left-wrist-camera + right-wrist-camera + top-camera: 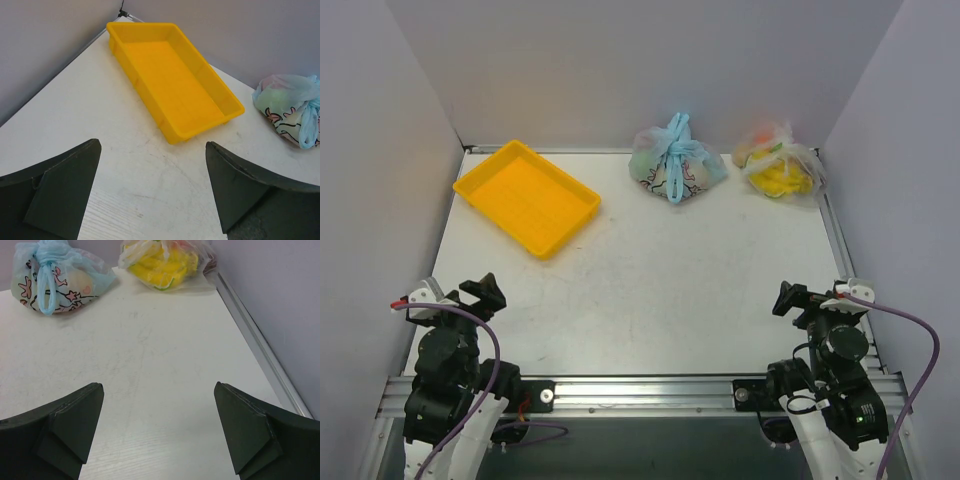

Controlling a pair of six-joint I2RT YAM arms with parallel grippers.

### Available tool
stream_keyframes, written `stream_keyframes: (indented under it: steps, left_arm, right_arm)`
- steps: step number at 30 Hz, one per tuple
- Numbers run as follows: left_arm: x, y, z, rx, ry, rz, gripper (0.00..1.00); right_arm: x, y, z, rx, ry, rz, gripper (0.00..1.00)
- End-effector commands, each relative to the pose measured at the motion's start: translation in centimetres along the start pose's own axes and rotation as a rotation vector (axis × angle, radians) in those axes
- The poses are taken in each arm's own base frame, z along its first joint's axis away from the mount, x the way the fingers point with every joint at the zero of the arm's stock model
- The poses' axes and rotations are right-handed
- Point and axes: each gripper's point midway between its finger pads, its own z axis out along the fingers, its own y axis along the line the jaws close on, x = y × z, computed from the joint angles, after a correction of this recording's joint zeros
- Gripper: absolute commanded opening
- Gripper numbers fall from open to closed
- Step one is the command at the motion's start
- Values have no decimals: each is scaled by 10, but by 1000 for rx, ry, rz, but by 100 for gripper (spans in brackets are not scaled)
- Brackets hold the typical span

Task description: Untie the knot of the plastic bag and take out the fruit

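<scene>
The light blue plastic bag (675, 168) with cartoon print lies tied at the back middle of the table. Its knot (678, 140) of twisted blue handles sits on top. The bag also shows in the left wrist view (287, 105) and in the right wrist view (60, 280), where the knot (47, 254) and a hanging loop are plain. The fruit is inside and shows only as dim pale shapes through the plastic. My left gripper (483, 293) (153, 144) is open and empty near the front left. My right gripper (788, 298) (159, 385) is open and empty near the front right. Both are far from the bag.
A yellow tray (527, 195) (175, 75) stands empty at the back left. A clear bag with yellow-orange contents (780, 165) (162, 262) lies at the back right, beside the blue bag. Walls close in three sides. A metal rail (260, 345) runs along the right edge.
</scene>
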Motion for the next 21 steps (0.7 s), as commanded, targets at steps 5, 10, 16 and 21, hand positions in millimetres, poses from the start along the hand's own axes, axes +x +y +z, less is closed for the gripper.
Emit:
stream_keyframes:
  steps: [5,10,16,21]
  left_arm:
    - [-11,2,-3,-4,-53,-33,97]
    - [-10,1,-3,-1,-51,-33,97]
    - [-8,2,-2,-2,-46,-31,97]
    - [-7,1,-2,3,-45,-35,98]
  right_arm:
    - [-12,1,-3,-8,-30,2,100]
    - [-14,14,-2,-77,-9,-4,100]
    - [-19,37,4,-146,75,54,100]
    - [-35,73,30,-213,250,89,100]
